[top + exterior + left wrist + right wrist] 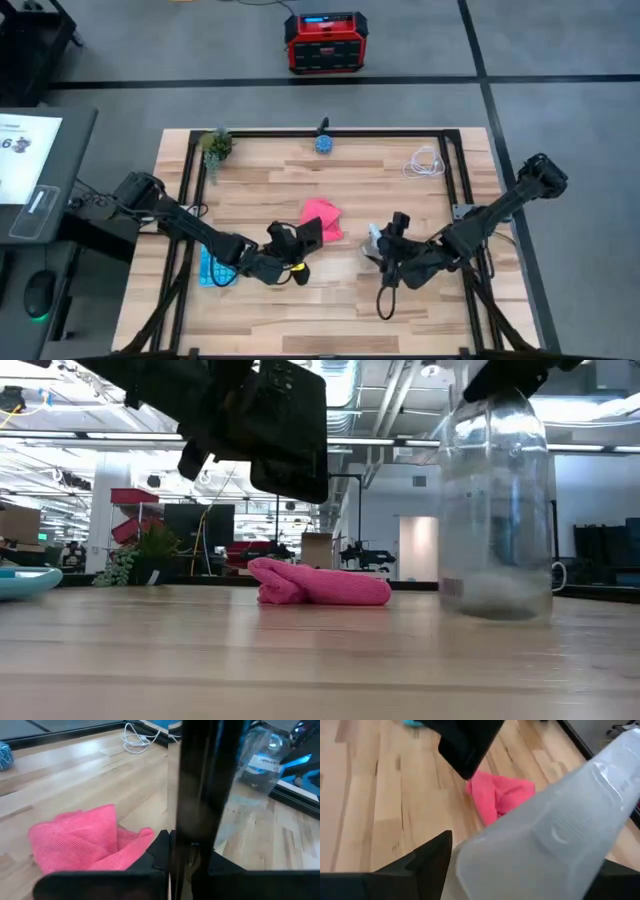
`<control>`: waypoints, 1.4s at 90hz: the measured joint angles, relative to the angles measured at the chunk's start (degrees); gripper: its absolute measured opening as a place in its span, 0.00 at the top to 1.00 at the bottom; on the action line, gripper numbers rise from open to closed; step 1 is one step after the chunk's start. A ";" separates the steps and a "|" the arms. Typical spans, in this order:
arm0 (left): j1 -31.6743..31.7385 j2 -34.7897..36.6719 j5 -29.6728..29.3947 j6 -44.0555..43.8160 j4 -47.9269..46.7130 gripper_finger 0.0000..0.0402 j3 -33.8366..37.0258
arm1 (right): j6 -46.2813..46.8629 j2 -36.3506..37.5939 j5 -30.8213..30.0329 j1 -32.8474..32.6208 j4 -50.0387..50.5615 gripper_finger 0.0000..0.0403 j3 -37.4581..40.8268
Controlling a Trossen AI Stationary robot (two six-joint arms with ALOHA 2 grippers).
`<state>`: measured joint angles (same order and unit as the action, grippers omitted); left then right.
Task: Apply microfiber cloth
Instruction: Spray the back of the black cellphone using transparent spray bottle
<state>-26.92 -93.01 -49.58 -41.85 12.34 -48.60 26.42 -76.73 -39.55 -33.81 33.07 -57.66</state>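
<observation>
The pink microfiber cloth [322,218] lies crumpled on the wooden table near its middle, also seen in the low view [320,585]. No gripper touches it. My left gripper [285,246] is just left of the cloth, shut on a black phone [290,430] held above the table. On the cloth's right, my right gripper [388,252] is shut on a clear plastic bottle [497,510], whose base appears to rest on the table. My left gripper pinches one end of the black phone [192,847] between its two fingers, coming from the table's left. The phone reaches out past the fingers, tilted, lifted clear of the table and above the cloth's near-left side. My right gripper holds the clear bottle by its upper part [485,850], one finger [427,857] on each side. It comes from the table's right, slanting down. The bottle stands upright, and its base seems to be on the table.
A light blue calculator [212,268] lies at the near left. At the far edge stand a small plant [215,145] and a blue ball [323,145]; a white cable [425,162] lies far right. A red device [325,42] sits on the floor beyond.
</observation>
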 joint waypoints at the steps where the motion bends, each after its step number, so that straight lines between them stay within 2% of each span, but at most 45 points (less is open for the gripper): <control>1: 0.00 0.00 -0.01 0.00 0.00 0.98 0.01 | -0.11 0.23 0.31 -0.01 0.22 0.35 0.01; 11: 0.00 0.00 -0.02 0.00 0.02 0.98 0.00 | 0.70 2.53 2.14 0.42 3.24 0.35 0.04; 36: 0.00 0.00 0.04 -0.48 0.22 0.98 0.00 | 3.08 4.07 1.86 2.98 10.46 0.35 -0.20; 68: 0.00 0.00 0.28 -1.53 0.04 0.98 0.02 | -1.43 7.45 5.54 3.21 12.07 0.35 -0.09; 81: -0.02 0.00 0.28 -1.53 0.04 0.98 0.02 | -0.79 10.82 5.34 1.72 13.01 0.35 -0.09; 93: -0.02 0.00 0.31 -1.51 0.02 0.98 0.02 | 2.86 12.73 3.71 1.20 18.09 0.35 -0.14; 103: -0.04 0.00 0.33 -1.51 0.02 0.98 0.02 | 5.06 12.95 3.53 2.05 22.51 0.35 -0.12; 126: 0.54 0.02 0.42 -2.12 -2.60 0.98 0.02 | 3.67 14.09 3.25 4.39 23.18 0.35 -1.05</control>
<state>-26.38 -92.99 -49.17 -43.96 9.74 -48.58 30.09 -62.64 -36.30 -29.42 56.26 -58.71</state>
